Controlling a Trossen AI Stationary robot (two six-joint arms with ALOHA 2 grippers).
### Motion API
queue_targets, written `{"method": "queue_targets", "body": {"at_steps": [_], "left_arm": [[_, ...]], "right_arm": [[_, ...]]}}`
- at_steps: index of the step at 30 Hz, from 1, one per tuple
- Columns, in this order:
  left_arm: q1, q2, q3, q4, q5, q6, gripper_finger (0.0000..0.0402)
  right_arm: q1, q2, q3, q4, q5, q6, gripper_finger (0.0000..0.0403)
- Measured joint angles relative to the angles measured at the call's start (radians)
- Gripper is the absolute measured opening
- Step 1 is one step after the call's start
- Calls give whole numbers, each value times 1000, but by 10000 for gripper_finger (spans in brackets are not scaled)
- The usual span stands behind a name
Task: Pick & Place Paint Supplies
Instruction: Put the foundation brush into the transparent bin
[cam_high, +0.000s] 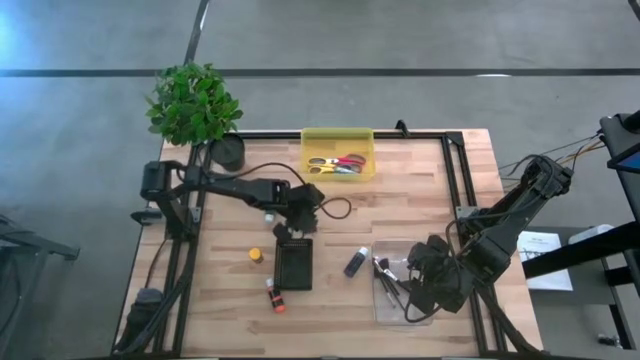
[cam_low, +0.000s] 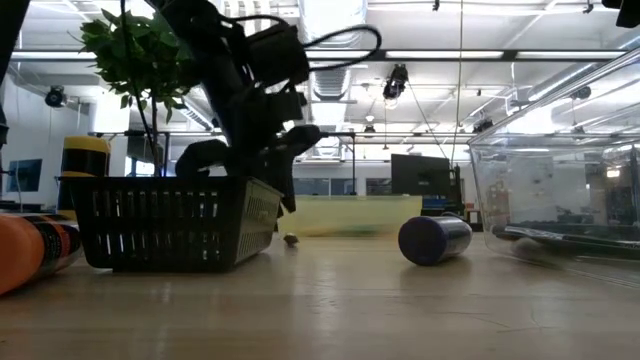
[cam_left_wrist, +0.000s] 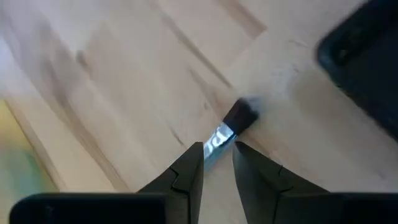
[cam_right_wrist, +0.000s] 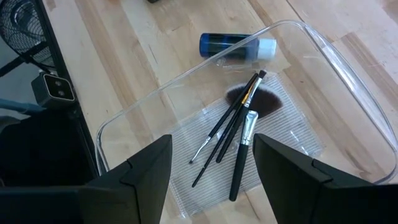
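My left gripper (cam_high: 291, 222) hovers just beyond the far end of a black basket (cam_high: 294, 265), part open above a thin paintbrush (cam_left_wrist: 231, 124) with a silver ferrule and a dark head. My right gripper (cam_right_wrist: 211, 149) stands open above a clear container (cam_right_wrist: 323, 50) at the table's right, touching nothing. On the container's floor lie several dark-handled brushes (cam_right_wrist: 239, 134) and a wider soft-headed one. A blue-purple tube (cam_high: 355, 263) lies on its side on the table beside the container. A yellow tube (cam_high: 256, 256) and a red one (cam_high: 275, 297) lie left of the basket. My left gripper's two fingers are apart above the paintbrush, not gripping it. The fingers slant steeply down from above. The dark head (cam_left_wrist: 241, 116) shows past the fingertips, and the handle is hidden behind the fingers. The brush (cam_low: 288, 200) lies on the table.
A yellow bin (cam_high: 338, 170) holding scissors stands at the far edge, with a potted plant (cam_high: 193, 103) at the far left corner. A small pale object (cam_high: 268, 215) lies left of my left gripper. Bare wood lies between the basket and the container.
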Motion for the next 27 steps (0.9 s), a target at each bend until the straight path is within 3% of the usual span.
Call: {"method": "queue_targets", "body": {"at_steps": [6,17,27], "left_arm": [[-30,-3,0,10,0,229,93],[-45,6,-4,37,77,249,93],[-47,99,-4,61,96,295,93]], "right_arm": [[0,0,0,0,0,3,221],[0,0,0,1,0,8,221],[0,-1,0,1,0,11,221]]}}
